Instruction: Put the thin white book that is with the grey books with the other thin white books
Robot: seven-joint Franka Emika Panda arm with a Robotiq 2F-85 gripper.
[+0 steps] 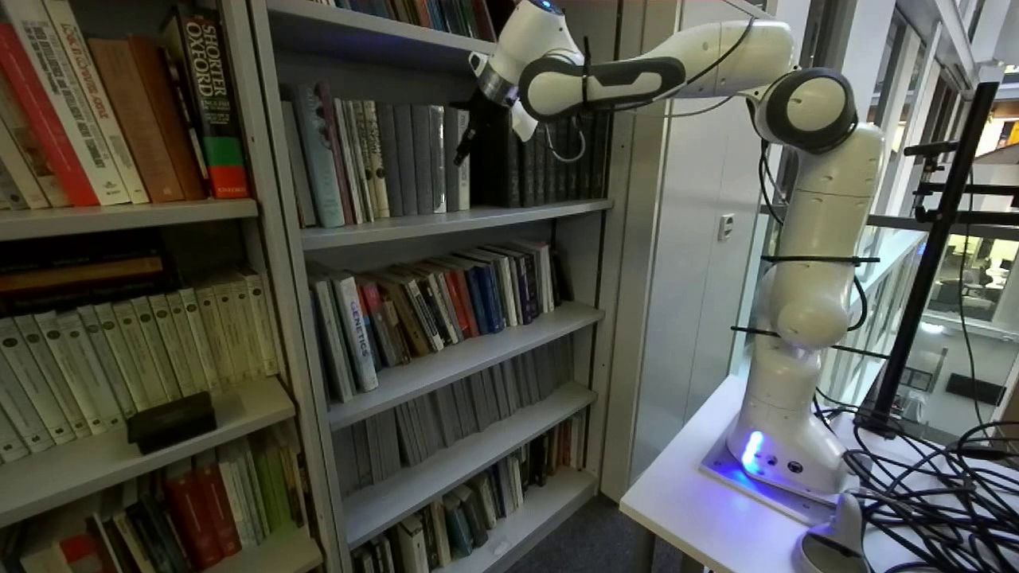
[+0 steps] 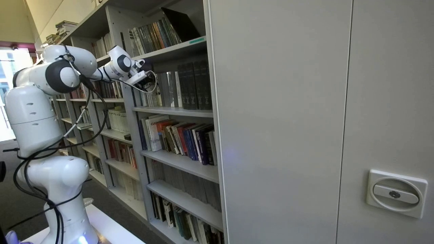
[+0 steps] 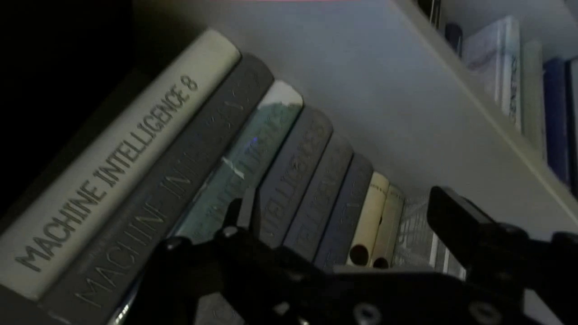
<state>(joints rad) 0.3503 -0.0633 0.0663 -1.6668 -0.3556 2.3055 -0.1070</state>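
The thin white book [image 3: 122, 158] stands upright at the end of the grey books [image 3: 295, 176] in the wrist view; its spine reads MACHINE INTELLIGENCE 8. It also shows in both exterior views [image 1: 464, 187] [image 2: 178, 89], with the grey books [image 1: 410, 159] beside it. The other thin white books [image 1: 350, 163] stand beyond the grey run; in the wrist view only a few pale edges [image 3: 435, 253] show, partly behind a finger. My gripper [image 3: 343, 203] is open and empty, in front of the grey books; in an exterior view its fingers [image 1: 463, 147] overlap the white book's upper part.
Thick black volumes [image 1: 549, 167] fill the shelf's end past the white book. The shelf board [image 1: 478, 216] runs under the row, and another shelf [image 1: 382, 24] is above. Lower shelves hold mixed books [image 1: 462, 294]. A grey upright [image 1: 294, 278] separates the neighbouring bookcase.
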